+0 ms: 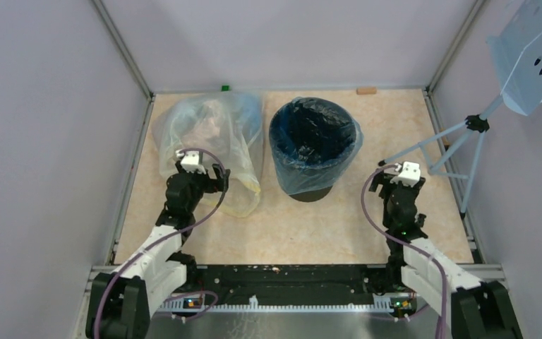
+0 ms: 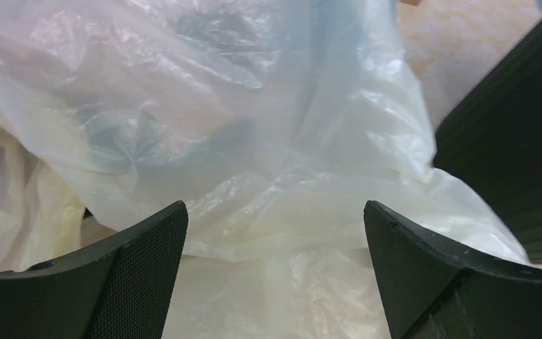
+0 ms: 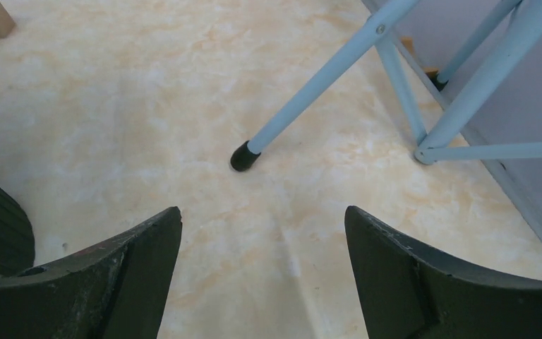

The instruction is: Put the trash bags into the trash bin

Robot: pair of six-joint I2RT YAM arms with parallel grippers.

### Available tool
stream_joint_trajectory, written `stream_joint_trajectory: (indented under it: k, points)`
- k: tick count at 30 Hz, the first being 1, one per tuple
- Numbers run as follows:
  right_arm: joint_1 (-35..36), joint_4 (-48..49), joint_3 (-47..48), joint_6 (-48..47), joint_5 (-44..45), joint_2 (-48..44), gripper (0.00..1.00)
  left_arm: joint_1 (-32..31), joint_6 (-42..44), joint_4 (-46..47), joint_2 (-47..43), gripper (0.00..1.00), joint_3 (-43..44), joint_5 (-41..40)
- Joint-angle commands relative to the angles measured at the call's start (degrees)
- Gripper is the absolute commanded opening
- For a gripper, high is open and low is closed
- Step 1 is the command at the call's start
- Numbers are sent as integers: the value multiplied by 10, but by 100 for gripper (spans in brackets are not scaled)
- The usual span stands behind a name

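Worktop (image 1: 324,233) of pale marbled beige, seen from above, with walls on three sides. A round black trash bin (image 1: 315,192) stands near the back centre. The thin blue trash bag (image 1: 287,169) sits inside it as a liner, its glossy film folded over the rim and hanging down the outside. Beside the bin, to its left, lies a larger clear yellowish bag (image 1: 212,134), crumpled. The left tool (image 2: 275,212) has its jaws spread wide, close against this clear bag, gripping nothing. The right tool (image 3: 262,212), also wide and empty, hangs over bare worktop right of the bin, near the black-capped foot (image 3: 243,157) of a light blue tripod (image 3: 324,78).
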Motion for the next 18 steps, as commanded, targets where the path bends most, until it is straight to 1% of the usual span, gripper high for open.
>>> stream_joint_trajectory:
  k: [1, 3, 5, 6, 7, 8, 9, 10, 12, 13, 14, 15, 16, 18]
  points:
    - [-14, 234, 1, 4, 8, 128, 84, 1, 37, 105, 36, 99, -10, -72]
    - [-15, 296, 9, -11, 23, 211, 85, 1, 49, 137, 56, 99, -20, -98]
    - [-15, 367, 12, -33, 29, 292, 84, 1, 63, 156, 79, 99, -21, -104]
    - [-14, 397, 17, -60, 38, 319, 82, 1, 72, 170, 94, 99, -22, -107]
    - [-17, 424, 13, -77, 22, 340, 86, 2, 78, 183, 108, 99, -24, -110]
    - [-21, 463, 5, -78, 12, 360, 88, 2, 83, 197, 123, 99, -25, -116]
    - [-26, 491, -3, -74, 8, 386, 89, 5, 86, 210, 137, 99, -27, -123]
    - [-35, 569, -17, -77, -3, 412, 89, 10, 87, 225, 154, 99, -32, -126]
    - [-48, 605, -39, -60, -33, 433, 90, 26, 86, 274, 192, 99, -44, -116]
    - [-49, 635, -34, -69, -30, 461, 90, 35, 86, 312, 216, 99, -50, -107]
    - [-44, 634, -30, -75, -20, 464, 90, 42, 89, 343, 245, 99, -48, -97]
    - [-43, 605, -27, -69, -20, 450, 90, 47, 94, 345, 255, 99, -39, -84]
    - [-44, 579, -23, -64, -23, 440, 90, 50, 97, 337, 261, 99, -28, -59]
    - [-46, 577, -16, -65, -24, 446, 90, 56, 109, 320, 279, 99, -9, -52]
